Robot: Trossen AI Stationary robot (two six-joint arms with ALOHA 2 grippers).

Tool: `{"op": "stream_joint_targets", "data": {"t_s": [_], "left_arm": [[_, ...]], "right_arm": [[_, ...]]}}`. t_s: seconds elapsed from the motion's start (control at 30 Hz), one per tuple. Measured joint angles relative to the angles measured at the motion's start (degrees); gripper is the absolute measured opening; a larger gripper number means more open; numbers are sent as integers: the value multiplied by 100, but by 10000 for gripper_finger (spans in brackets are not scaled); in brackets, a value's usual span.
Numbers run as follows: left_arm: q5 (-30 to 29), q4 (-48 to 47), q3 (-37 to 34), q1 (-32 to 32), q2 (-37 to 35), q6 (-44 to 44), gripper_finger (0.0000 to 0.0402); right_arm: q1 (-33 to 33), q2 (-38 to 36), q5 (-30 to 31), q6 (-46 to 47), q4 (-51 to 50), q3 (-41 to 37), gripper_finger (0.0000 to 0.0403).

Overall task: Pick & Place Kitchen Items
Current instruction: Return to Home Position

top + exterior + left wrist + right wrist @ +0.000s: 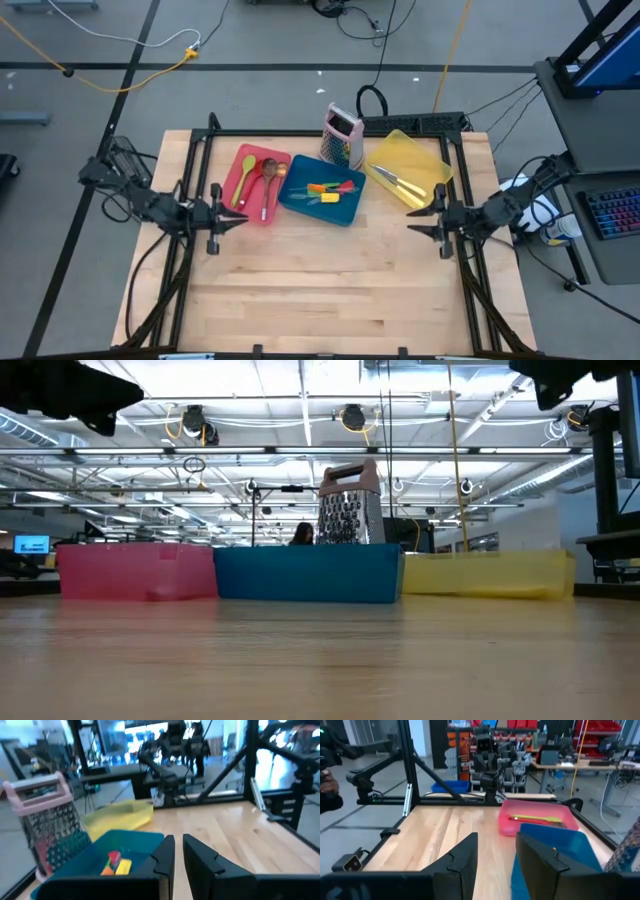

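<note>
Open table (330, 290) wood runs from 4 to 8 o'clock. Left gripper (228, 218) at 9, fingers narrowly apart, empty; right gripper (422, 226) at 3, wider apart, empty.

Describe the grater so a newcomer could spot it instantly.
On the wooden table, a red tray, a blue tray and a yellow tray sit in a row. Behind the blue-yellow junction stands the grater. It alone is upright: perforated metal with a pink top.

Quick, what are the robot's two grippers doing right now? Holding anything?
Left gripper: fingers open by only a narrow gap, holding nothing.
Right gripper: fingers open, holding nothing.
</note>
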Motion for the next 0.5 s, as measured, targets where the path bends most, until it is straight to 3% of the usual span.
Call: {"op": "stream_joint_targets", "data": {"t_s": [0.17, 0.5], "left_arm": [[485, 832, -566, 465, -212, 478, 42], [776, 818, -1250, 1451, -653, 21, 42]], "right_arm": [[0, -676, 0, -319, 327, -577, 126], [-3, -2141, 2, -750, 343, -1215, 126]]}}
